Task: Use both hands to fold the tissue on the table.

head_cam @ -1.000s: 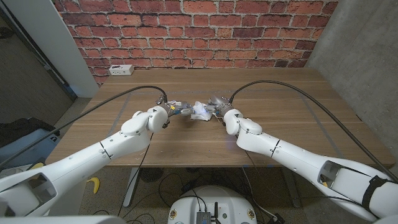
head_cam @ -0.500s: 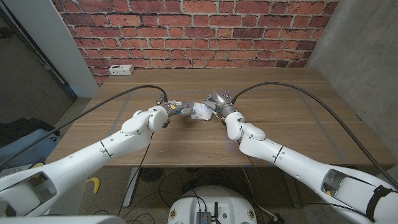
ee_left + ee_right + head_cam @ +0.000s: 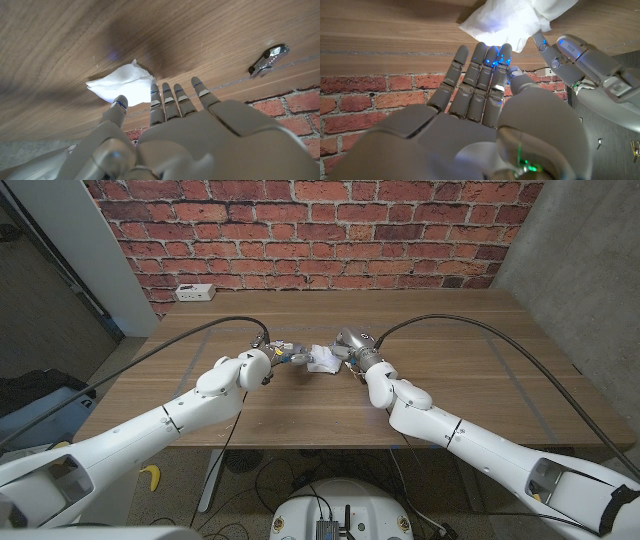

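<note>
A crumpled white tissue [image 3: 322, 359] lies on the wooden table [image 3: 470, 340] near its middle, between my two hands. My left hand [image 3: 283, 354] reaches it from the left, with its fingertips [image 3: 154, 92] straight and at the tissue [image 3: 121, 83] edge. From the right, my right hand [image 3: 352, 345] has its fingers extended, and its fingertips [image 3: 492, 52] touch the tissue [image 3: 505, 22]. In the right wrist view the left hand [image 3: 580, 55] comes in from the side with one fingertip under the raised paper. I see no clear pinch by either hand.
A white power strip [image 3: 194, 292] sits at the table's back left corner, before the brick wall [image 3: 320, 230]. A small metal piece [image 3: 268, 58] lies near the table's far edge. Black cables [image 3: 470, 325] run along both arms.
My right hand has risen a little and stays at the tissue. The left arm and the tissue have hardly moved.
</note>
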`<action>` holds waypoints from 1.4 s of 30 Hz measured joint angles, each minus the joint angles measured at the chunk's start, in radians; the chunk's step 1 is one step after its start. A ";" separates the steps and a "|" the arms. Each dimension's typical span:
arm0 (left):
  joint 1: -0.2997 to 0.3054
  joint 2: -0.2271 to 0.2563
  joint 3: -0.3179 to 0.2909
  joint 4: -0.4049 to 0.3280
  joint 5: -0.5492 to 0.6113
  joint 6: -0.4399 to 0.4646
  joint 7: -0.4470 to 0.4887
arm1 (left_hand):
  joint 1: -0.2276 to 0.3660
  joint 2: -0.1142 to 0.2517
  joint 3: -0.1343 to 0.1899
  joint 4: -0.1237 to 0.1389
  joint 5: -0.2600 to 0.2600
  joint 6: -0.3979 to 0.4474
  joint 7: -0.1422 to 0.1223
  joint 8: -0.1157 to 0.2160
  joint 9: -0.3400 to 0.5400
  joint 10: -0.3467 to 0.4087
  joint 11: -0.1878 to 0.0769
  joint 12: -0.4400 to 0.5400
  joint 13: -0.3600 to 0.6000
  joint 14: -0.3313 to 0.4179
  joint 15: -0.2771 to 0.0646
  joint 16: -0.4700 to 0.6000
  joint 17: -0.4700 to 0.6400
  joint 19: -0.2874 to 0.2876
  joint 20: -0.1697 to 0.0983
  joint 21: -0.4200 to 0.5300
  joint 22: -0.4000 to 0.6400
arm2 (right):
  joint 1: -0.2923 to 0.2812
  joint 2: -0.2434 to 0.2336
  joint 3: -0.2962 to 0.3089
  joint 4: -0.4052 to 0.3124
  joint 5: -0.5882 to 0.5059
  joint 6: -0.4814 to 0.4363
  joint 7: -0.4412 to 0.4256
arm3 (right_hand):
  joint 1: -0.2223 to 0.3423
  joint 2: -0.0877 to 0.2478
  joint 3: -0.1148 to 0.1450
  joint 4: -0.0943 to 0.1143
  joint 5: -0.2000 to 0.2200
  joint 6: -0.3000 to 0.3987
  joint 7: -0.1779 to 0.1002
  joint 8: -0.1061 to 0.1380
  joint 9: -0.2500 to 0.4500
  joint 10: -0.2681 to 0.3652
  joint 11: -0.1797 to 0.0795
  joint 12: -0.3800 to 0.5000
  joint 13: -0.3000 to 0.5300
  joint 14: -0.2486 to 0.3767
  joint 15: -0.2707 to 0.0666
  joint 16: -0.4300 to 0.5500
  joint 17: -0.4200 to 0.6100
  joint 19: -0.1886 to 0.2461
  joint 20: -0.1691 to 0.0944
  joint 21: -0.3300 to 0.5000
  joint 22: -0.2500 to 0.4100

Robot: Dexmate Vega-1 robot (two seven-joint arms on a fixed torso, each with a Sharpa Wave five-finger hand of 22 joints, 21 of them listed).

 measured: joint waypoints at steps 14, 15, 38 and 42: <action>-0.006 -0.003 0.004 0.005 0.001 0.002 -0.003 | 0.000 0.000 0.000 0.000 0.000 0.000 0.000 0.000 0.000 0.000 0.000 0.000 0.000 0.000 0.000 0.000 0.000 0.000 0.000 0.000 0.000 | 0.009 -0.004 -0.021 0.008 -0.005 0.021 0.081 | -0.005 -0.003 0.016 -0.001 0.004 -0.029 0.004 0.000 0.012 -0.039 -0.007 0.000 0.010 -0.036 0.011 -0.021 0.012 -0.049 0.006 0.000 -0.003; -0.006 -0.003 0.004 0.005 0.000 0.002 -0.003 | 0.000 0.000 0.000 0.000 0.000 0.000 0.000 0.000 0.000 0.000 0.000 0.000 0.000 0.000 0.000 0.000 0.000 0.000 0.000 0.000 0.000 | 0.011 -0.003 -0.023 0.010 -0.005 0.021 0.081 | -0.008 0.000 0.016 -0.001 0.004 -0.029 0.003 0.000 0.011 -0.039 -0.007 0.000 0.010 -0.036 0.011 -0.021 0.012 -0.055 0.006 0.000 -0.003; -0.008 0.000 0.005 0.005 0.001 0.004 -0.004 | -0.008 0.000 0.000 0.006 0.000 0.000 0.000 0.000 0.000 0.000 0.000 0.000 0.000 0.000 0.000 0.000 0.000 0.000 0.000 -0.004 0.000 | 0.014 0.009 -0.009 0.023 -0.018 0.025 0.073 | -0.042 -0.010 0.039 0.000 0.004 -0.077 -0.015 -0.018 -0.006 -0.111 -0.025 -0.040 0.002 -0.095 0.025 -0.071 0.008 -0.088 0.016 0.000 -0.008; -0.008 0.000 0.005 0.002 0.001 0.004 -0.002 | -0.008 0.000 0.000 0.006 0.000 0.000 0.000 0.000 0.000 0.000 0.000 0.000 0.000 0.000 0.000 0.000 0.000 0.000 0.000 -0.004 0.000 | 0.003 0.009 0.003 0.022 -0.019 0.038 0.044 | -0.046 -0.014 0.043 -0.004 0.004 -0.104 -0.018 -0.033 -0.012 -0.149 -0.031 -0.061 -0.008 -0.127 0.034 -0.098 -0.005 -0.101 0.018 0.000 -0.008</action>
